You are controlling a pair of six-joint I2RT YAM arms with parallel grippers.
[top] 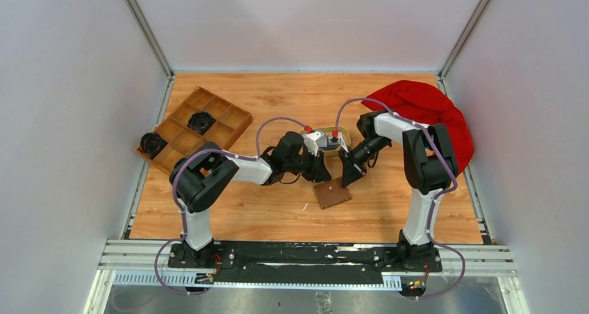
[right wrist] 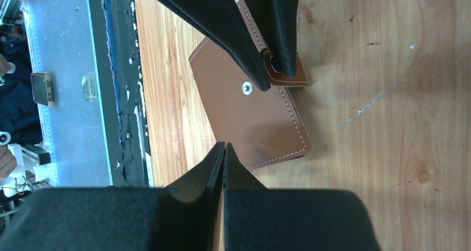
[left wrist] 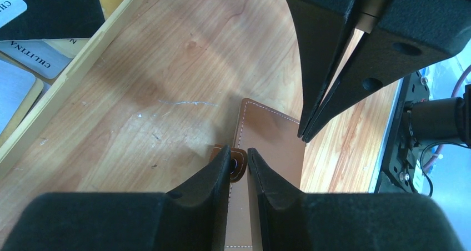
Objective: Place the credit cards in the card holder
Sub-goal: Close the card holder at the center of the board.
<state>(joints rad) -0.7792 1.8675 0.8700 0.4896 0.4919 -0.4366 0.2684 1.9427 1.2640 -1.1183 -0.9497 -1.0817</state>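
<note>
The brown card holder [top: 332, 193] lies closed on the wooden table; it also shows in the left wrist view [left wrist: 269, 131] and the right wrist view [right wrist: 252, 115]. My left gripper [top: 323, 173] [left wrist: 239, 154] is closing on its small snap tab [left wrist: 237, 165] at the holder's edge. My right gripper [top: 346, 178] [right wrist: 224, 145] is shut with nothing between the fingers, its tips at the holder's opposite edge. A black card [left wrist: 53, 12] and whitish-grey printed cards [left wrist: 41, 56] lie in the oval tan dish [left wrist: 78, 68], which the arms mostly hide in the top view.
A wooden compartment tray [top: 208, 105] holding two black round objects stands at the back left. A red cloth [top: 424, 105] lies at the back right by the right arm. The table's near edge and metal rail [right wrist: 119, 95] run some way in front of the holder.
</note>
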